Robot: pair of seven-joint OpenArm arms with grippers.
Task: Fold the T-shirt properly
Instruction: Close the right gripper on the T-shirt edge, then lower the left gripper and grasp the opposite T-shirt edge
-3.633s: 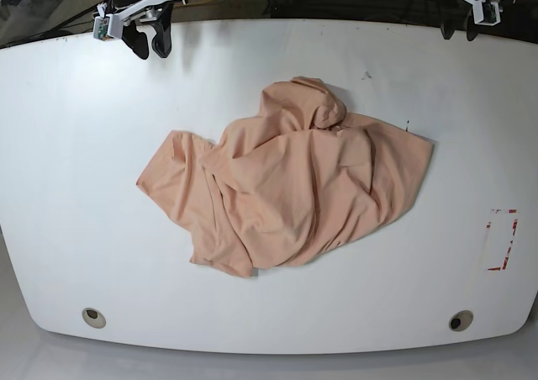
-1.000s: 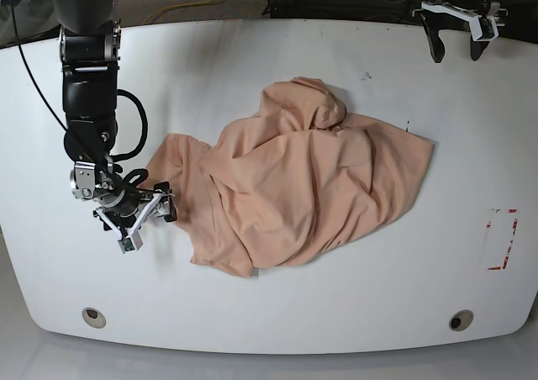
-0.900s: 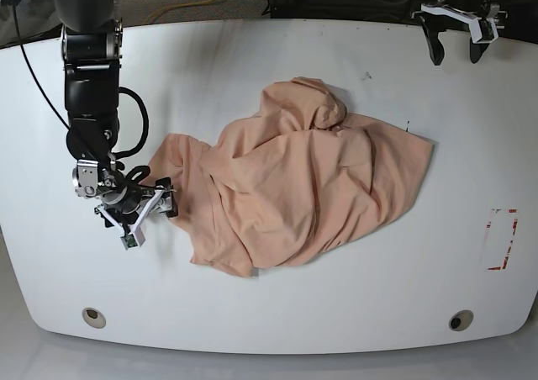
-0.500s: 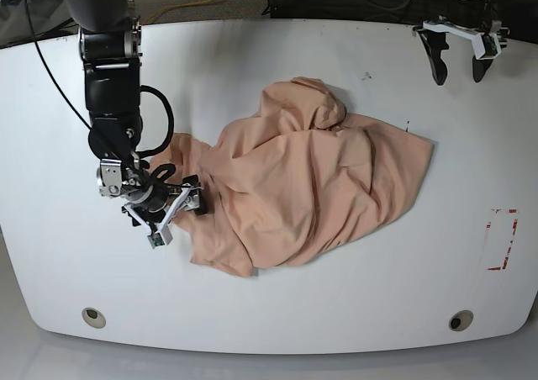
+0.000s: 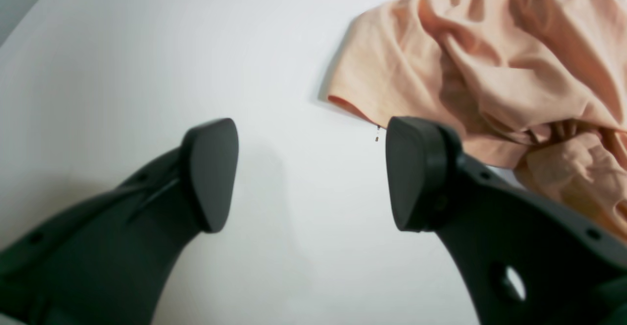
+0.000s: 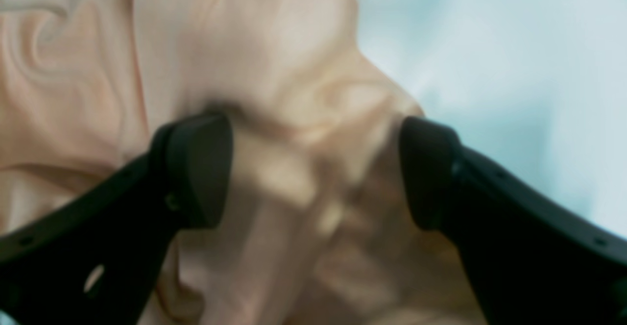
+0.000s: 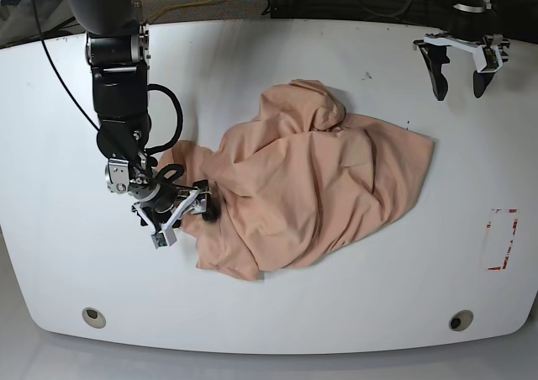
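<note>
Now right hand (image 6: 313, 168) wide open astride the T-shirt's (image 7: 311, 178) edge, left hand (image 5: 311, 173) open, well apart

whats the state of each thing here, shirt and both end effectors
T-shirt: crumpled in a heap on the table, not folded, not lifted.
Right end effector: open, jaws astride a ridge of shirt fabric at the heap's edge, not closed on it.
Left end effector: open, holding nothing, over bare table beside the shirt's far edge.
Table: white, shirt lying on it.
</note>
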